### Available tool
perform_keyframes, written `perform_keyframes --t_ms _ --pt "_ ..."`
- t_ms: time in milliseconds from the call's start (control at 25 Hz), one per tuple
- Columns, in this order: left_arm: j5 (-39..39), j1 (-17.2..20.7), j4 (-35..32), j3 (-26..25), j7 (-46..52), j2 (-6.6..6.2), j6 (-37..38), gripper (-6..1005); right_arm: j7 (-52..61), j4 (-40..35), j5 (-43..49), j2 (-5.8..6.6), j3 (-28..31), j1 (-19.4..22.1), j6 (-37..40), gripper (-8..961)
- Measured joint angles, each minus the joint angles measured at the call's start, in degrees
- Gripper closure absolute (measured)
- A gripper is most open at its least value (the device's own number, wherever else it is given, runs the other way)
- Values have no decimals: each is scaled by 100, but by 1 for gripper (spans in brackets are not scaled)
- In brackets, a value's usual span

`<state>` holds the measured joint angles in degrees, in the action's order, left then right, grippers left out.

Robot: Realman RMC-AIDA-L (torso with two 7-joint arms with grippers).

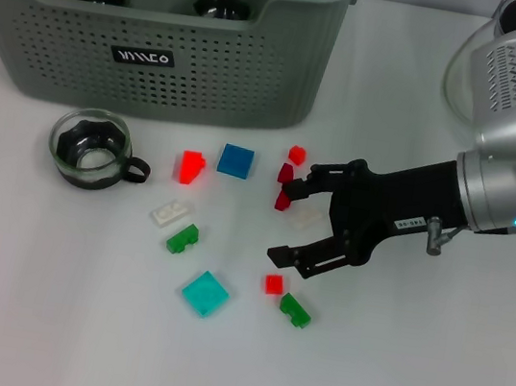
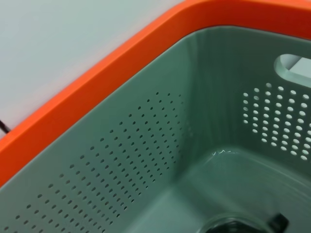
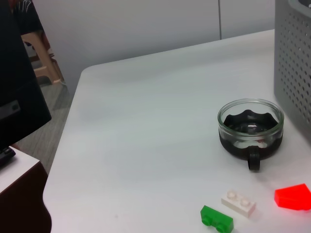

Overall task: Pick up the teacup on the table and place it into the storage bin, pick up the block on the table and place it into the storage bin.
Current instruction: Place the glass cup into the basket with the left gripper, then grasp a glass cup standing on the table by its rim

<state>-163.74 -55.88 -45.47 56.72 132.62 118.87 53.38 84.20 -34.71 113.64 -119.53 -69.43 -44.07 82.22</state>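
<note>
Over the table (image 1: 425, 373), the right hand (image 1: 298, 220) is spread wide and empty around a pale block (image 1: 306, 217). The teacup (image 1: 92, 147) sits well to its left, near the storage bin (image 1: 161, 62). The left hand is maybe inside the bin; I cannot tell its fingers.

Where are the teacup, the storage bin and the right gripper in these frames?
teacup (image 1: 92, 149): head view, on its glass rim.
storage bin (image 1: 67, 38): head view, on its perforated front wall.
right gripper (image 1: 290, 225): head view, midway between its open fingertips, over a white block.
</note>
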Motion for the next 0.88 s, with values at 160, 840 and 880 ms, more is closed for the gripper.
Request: perform_keyframes --t_ms 160,840,880 --pt "1 29 -173 -37 71 -55 90 449 9 0 0 1 0 18 -3 7" --pt "3109 1478 -3239 -1268 -171 -226 2818 189 -51 0 0 64 34 32 -114 6" --pt "3524 1582 -3290 -1408 -247 -227 3072 187 -51 0 0 71 37 31 -112 6"
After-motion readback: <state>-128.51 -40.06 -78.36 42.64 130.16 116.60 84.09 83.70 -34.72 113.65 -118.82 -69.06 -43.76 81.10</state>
